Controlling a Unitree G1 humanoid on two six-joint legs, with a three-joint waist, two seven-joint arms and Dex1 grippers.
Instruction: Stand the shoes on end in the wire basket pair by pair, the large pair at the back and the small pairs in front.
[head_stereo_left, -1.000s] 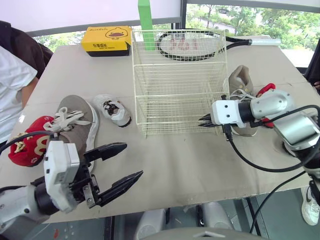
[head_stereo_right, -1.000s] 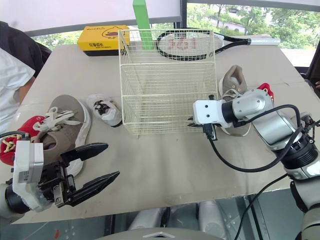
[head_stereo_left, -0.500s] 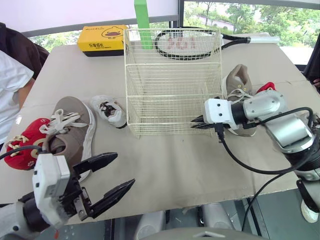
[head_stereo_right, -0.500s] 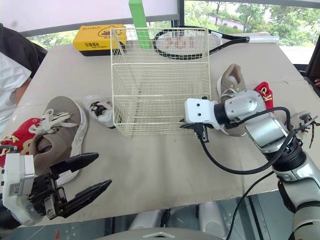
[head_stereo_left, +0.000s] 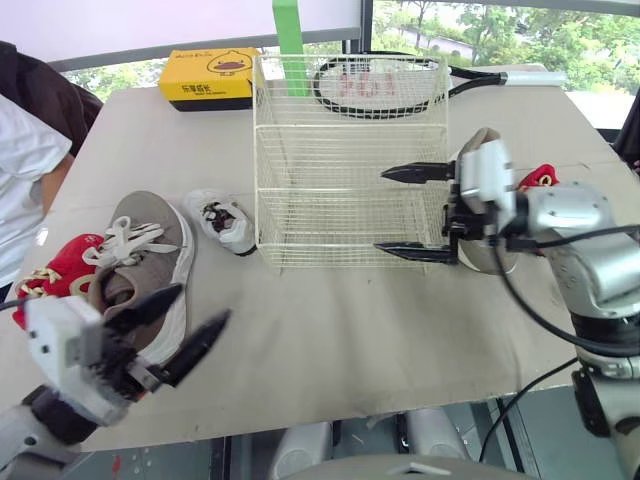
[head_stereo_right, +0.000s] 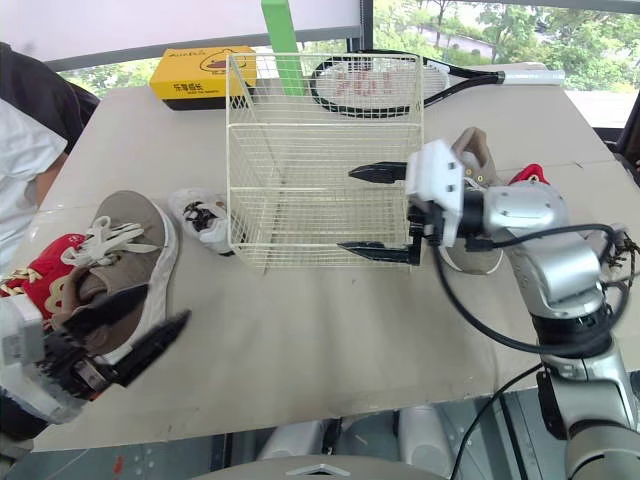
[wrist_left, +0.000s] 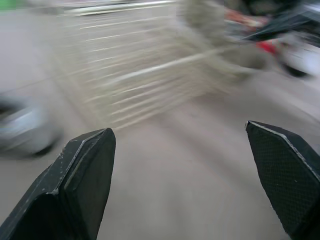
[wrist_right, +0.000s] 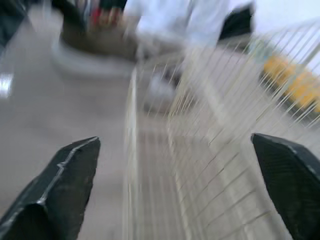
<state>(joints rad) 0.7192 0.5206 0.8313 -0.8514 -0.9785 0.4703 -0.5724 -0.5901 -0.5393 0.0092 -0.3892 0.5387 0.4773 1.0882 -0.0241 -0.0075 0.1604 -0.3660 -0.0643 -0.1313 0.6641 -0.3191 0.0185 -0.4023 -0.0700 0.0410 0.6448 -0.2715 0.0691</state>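
My right end effector (head_stereo_left: 382, 210) spread wide beside the wire basket (head_stereo_left: 345, 125), left end effector (head_stereo_left: 204, 303) open too, low over the bench (head_stereo_left: 400, 320) by the large grey shoe (head_stereo_left: 150, 250), small white shoe (head_stereo_left: 228, 222) and red shoe (head_stereo_left: 50, 280) left of the basket

Head stereo pair looks down over the table (head_stereo_left: 330, 330). Wrist cameras, low and close, face the wire basket (head_stereo_left: 350, 150) from opposite sides.

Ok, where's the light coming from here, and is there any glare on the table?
Left eye view: daylight from the windows behind the table, whose matte top shows a small spot of glare at its left edge; shadows beside the large brown shoe are soft. Right eye view: the windows are the brightest area, trees outside readable.
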